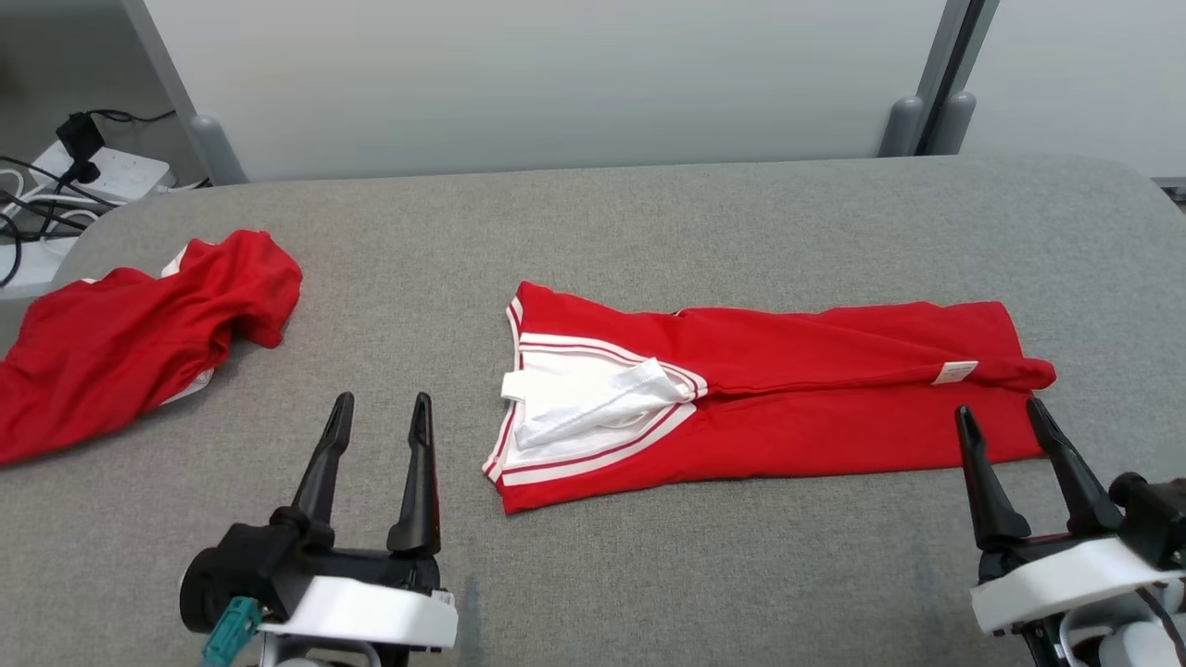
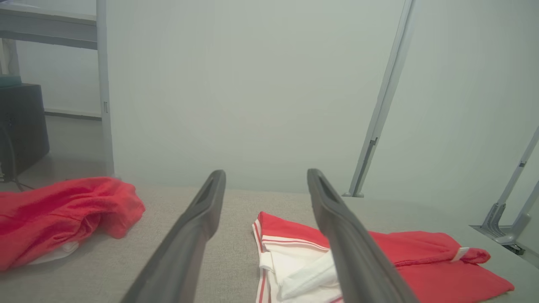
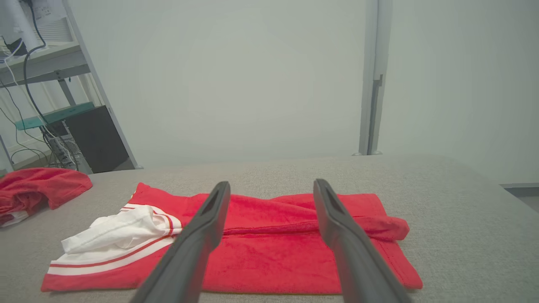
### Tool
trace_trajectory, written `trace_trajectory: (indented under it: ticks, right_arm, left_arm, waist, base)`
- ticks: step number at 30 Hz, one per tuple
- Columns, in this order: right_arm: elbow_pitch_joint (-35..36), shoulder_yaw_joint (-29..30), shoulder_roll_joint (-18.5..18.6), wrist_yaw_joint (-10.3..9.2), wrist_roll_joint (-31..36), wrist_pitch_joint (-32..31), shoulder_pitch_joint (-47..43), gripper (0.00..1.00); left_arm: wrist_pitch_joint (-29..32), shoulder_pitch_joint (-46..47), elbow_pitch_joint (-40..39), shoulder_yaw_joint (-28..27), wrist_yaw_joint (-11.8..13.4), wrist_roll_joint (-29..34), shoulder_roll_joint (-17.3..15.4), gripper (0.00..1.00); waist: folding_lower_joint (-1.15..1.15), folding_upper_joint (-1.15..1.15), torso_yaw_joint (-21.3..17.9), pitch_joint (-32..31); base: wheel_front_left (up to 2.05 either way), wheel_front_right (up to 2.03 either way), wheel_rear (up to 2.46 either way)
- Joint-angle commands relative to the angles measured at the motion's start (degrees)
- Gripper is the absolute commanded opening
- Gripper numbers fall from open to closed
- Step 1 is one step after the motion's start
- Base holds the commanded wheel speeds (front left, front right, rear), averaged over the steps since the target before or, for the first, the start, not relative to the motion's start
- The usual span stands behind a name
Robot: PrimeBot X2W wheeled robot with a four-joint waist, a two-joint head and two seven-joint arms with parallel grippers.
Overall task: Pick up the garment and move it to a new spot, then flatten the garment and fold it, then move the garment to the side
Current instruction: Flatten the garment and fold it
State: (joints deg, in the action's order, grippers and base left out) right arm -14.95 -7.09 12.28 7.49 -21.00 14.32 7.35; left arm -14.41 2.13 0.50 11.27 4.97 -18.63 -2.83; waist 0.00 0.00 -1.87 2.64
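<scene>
Garment (image 1: 788, 435) lay folded into a long red strip at mid-table (image 1: 649, 232), running L to R. Its white striped end, w/ a bunched white piece (image 1: 593, 408) on top, pointed L. A small white tag (image 1: 954, 372) sat near the R end. The top layer was rumpled along its length.

L gripper (image 1: 384, 400) hung near the table's front edge, fingers apart, nothing btwn them. It was just L of the garment's white end, not touching it.

R gripper (image 1: 999, 408) was also spread wide and empty, its tips at the garment's near R corner. They weren't touching the cloth.

2nd garment (image 1: 130, 343), also red, sat crumpled at the table's L edge, well apart from the folded one.
</scene>
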Motion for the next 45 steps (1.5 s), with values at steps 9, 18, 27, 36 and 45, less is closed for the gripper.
trace_trajectory:
  ticks: [9, 18, 27, 36, 45]
  right_arm:
    - [7.09, 1.94, -0.26, 0.0, -1.77, 0.68, -5.57, 1.0]
    - [8.44, 3.47, -1.22, 0.0, -1.69, 0.68, -8.68, 1.0]
    - [7.49, 4.03, -1.35, 0.0, -3.43, 0.68, -8.78, 1.0]
    - [2.93, 5.84, -1.01, 0.0, -4.46, 0.68, -7.01, 1.0]
    - [-12.55, 9.45, -1.38, 0.0, -7.1, 0.68, 6.61, 1.0]
  left_arm:
    - [-0.59, -4.48, -1.35, -2.29, -1.63, 5.66, -0.07, 1.0]
    - [-0.59, -7.49, -0.19, -3.45, -1.05, 4.96, -0.06, 1.0]
    - [-0.59, -6.74, 0.84, -2.69, -1.19, 6.64, -0.05, 1.0]
    - [-0.59, -6.38, 0.35, -1.77, -0.79, 7.07, -0.05, 1.0]
    - [-0.59, -3.96, 0.48, -0.02, -1.82, 7.5, -0.05, 1.0]
  waist:
    - [0.0, 0.0, -0.09, -2.57]
    - [0.0, 0.0, 0.06, -3.8]
    - [0.0, 0.0, 0.66, -3.69]
    - [0.0, 0.0, 1.53, -3.04]
    - [0.0, 0.0, 2.68, 1.67]
  base:
    - [0.0, 0.0, 0.0]
    - [0.0, 0.0, 0.0]
    - [0.0, 0.0, 0.0]
    - [0.0, 0.0, 0.0]
    - [0.0, 0.0, 0.0]
